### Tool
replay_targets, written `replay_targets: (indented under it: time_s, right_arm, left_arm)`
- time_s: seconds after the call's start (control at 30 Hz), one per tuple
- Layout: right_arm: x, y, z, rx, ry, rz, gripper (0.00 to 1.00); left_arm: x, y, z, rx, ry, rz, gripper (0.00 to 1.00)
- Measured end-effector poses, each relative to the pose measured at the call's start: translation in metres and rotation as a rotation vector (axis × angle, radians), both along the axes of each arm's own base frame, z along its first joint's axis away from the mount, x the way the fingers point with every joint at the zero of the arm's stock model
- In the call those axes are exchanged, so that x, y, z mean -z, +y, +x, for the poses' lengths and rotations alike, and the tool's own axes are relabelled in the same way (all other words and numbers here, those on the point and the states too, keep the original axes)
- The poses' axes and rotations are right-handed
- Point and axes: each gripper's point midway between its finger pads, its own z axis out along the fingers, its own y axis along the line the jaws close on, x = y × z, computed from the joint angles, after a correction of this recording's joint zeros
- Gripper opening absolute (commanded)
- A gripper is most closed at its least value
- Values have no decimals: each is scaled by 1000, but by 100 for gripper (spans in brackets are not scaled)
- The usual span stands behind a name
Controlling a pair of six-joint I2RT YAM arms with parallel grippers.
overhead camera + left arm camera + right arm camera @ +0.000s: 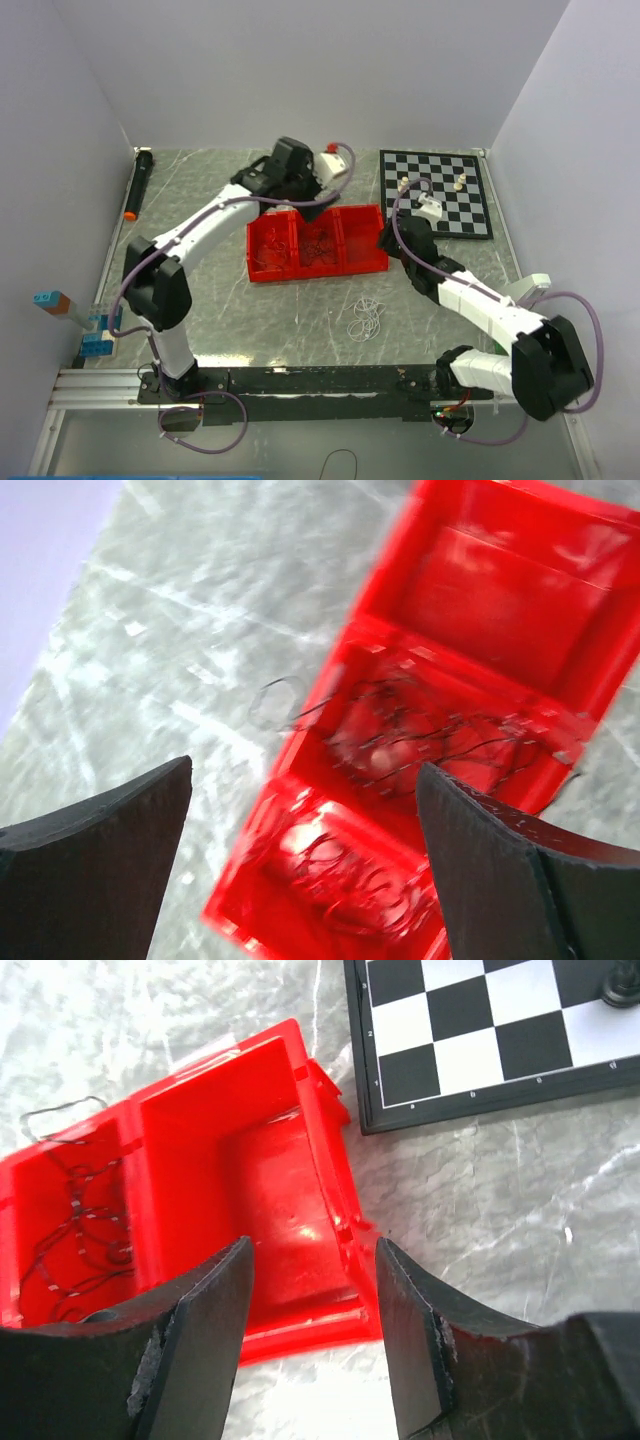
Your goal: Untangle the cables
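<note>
Cables (420, 742): black tangle in middle compartment of red bin (330, 270); white coil (366, 318) on surface, near side. Left hand (305, 770) spread, empty, above tangle; right hand (312, 1245) part open, empty, at bin's right end wall. Likely best: pinch loop (272, 702) spilling over rim, lift slowly.

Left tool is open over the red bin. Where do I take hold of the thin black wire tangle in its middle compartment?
Grip the loop of the thin black wire tangle that pokes out past the wall of the red plastic bin. Come down from outside that wall: the loop sits clear, while the rest lies knotted low between the walls.
</note>
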Motion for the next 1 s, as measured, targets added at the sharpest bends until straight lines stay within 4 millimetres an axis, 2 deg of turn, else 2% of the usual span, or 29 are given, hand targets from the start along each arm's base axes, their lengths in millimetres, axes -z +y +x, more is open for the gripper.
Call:
replay_targets:
  time_s: [0.1,0.23,0.3,0.4,0.43,0.53,0.57,0.67,0.77,0.83,0.9,1.0]
  right_arm:
    - [9,3,11,-7,28,-31,59]
    - [26,11,29,-23,77,-80,56]
    - [38,11,33,-20,102,-109,56]
    - [49,6,33,-7,128,-142,53]
    - [52,5,33,-5,134,-151,47]
    - [59,3,33,-6,151,-175,16]
    - [61,4,32,-15,157,-182,12]
    - [61,16,29,-74,155,-194,11]
    - [59,23,25,-50,138,-221,11]
    - [60,35,17,-75,138,-240,10]
    - [61,54,7,-127,131,-247,9]
    - [61,77,-7,-195,126,-247,9]
  left_arm:
    - [-15,27,12,-46,-1,-35,97]
    - [-10,68,27,-141,46,-40,97]
    - [-6,82,27,-173,74,-30,97]
    - [-4,87,18,-177,116,-6,97]
    - [-5,87,14,-176,125,2,97]
    - [-18,91,1,-172,115,1,97]
    - [-27,94,-6,-174,101,-5,97]
    - [-54,105,-25,-184,47,-34,97]
    - [-85,114,-42,-197,-14,-76,97]
    - [-103,120,-52,-202,-51,-100,97]
    - [-111,124,-61,-202,-67,-111,97]
    - [-111,131,-75,-207,-57,-114,97]
